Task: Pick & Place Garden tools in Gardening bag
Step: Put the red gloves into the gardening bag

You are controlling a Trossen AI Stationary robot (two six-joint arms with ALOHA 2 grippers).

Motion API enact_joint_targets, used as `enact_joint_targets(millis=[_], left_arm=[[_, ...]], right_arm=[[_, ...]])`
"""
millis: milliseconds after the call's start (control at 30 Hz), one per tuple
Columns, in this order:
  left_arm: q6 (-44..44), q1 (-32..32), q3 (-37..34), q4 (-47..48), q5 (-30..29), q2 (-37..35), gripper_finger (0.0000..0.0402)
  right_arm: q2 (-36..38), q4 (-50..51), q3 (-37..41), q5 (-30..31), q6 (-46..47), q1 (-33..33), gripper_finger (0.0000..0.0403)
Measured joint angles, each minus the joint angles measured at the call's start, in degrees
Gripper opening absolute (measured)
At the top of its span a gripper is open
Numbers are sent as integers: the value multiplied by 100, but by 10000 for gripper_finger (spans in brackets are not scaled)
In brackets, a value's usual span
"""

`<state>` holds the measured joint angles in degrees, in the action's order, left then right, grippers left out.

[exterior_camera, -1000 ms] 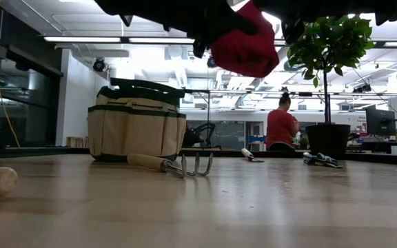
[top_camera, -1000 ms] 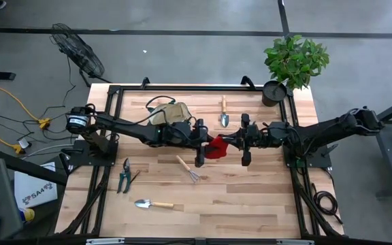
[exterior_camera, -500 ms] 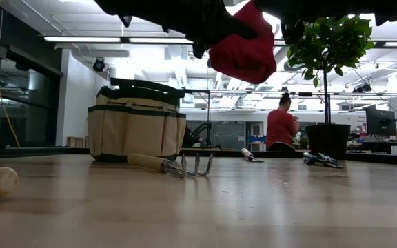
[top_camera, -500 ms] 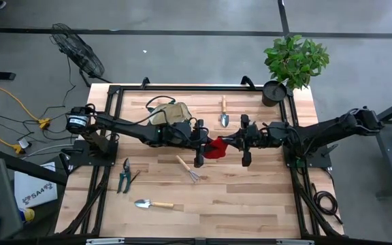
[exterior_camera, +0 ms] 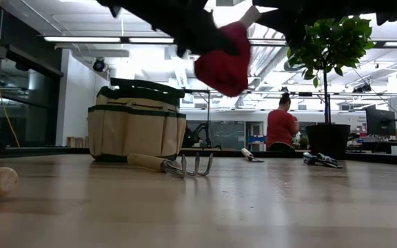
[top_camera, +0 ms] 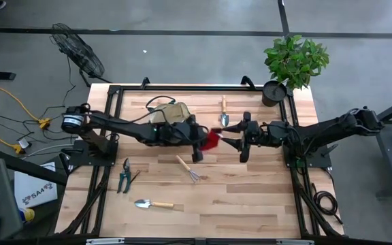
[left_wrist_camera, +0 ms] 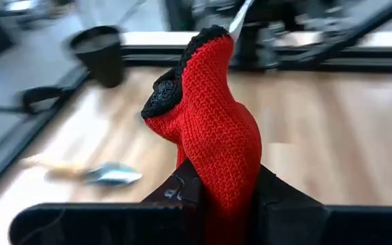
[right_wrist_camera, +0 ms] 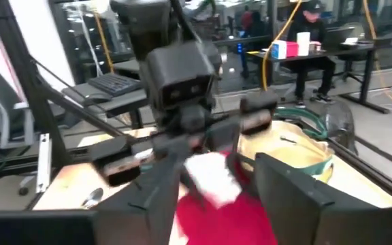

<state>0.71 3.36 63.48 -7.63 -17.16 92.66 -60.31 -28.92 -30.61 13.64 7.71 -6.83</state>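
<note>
A red knit glove with black trim [left_wrist_camera: 213, 122] hangs in the air over the middle of the table, and my left gripper [top_camera: 201, 139] is shut on it. My right gripper [top_camera: 229, 140] faces it from the table's right, open. Its two fingers stand wide on either side of the glove's red and white end [right_wrist_camera: 213, 180], and I see no touch. The beige, green-trimmed gardening bag [top_camera: 172, 113] stands upright at the far left, just behind my left arm. A hand rake [top_camera: 188, 169], two trowels [top_camera: 224, 113] [top_camera: 152, 203] and pruning shears [top_camera: 124, 175] lie flat on the wood. My left gripper pinches one end of the glove [left_wrist_camera: 220, 180] between its two fingers, the knit bunched there. The fingers come about level from the table's left. The rest of the glove sticks out past the fingertips toward my right gripper, its black-edged part [left_wrist_camera: 163, 99] free, all lifted clear of the table [exterior_camera: 219, 65].
A potted green plant [top_camera: 295, 60] in a black pot [top_camera: 274, 92] stands at the far right corner. A second pair of shears [exterior_camera: 320, 160] lies near the pot. A person in red [exterior_camera: 280, 127] stands in the room beyond. Bare wood lies at the near right.
My right gripper has opened and let go of the glove. My left gripper, still shut on it, has drawn the glove toward the table's left, closer to the bag, and the glove now sits apart from my right gripper.
</note>
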Motion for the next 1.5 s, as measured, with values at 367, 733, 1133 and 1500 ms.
enact_joint_targets(millis=[367, 733, 1133, 1500], left_arm=[[212, 1, 0, 2124, -1795, -1018, 39], [306, -3, 0, 3010, -2602, -1647, 40], [268, -5, 0, 3285, -3606, -1846, 41], [1340, -714, -7, 4593, -3405, -1779, 41]], right_arm=[[0, 178, -1, -6, 22, 0, 207], [0, 259, -2, -6, 150, -2, 206], [0, 275, 0, -6, 151, -2, 206], [0, 303, -2, -6, 172, -2, 206]])
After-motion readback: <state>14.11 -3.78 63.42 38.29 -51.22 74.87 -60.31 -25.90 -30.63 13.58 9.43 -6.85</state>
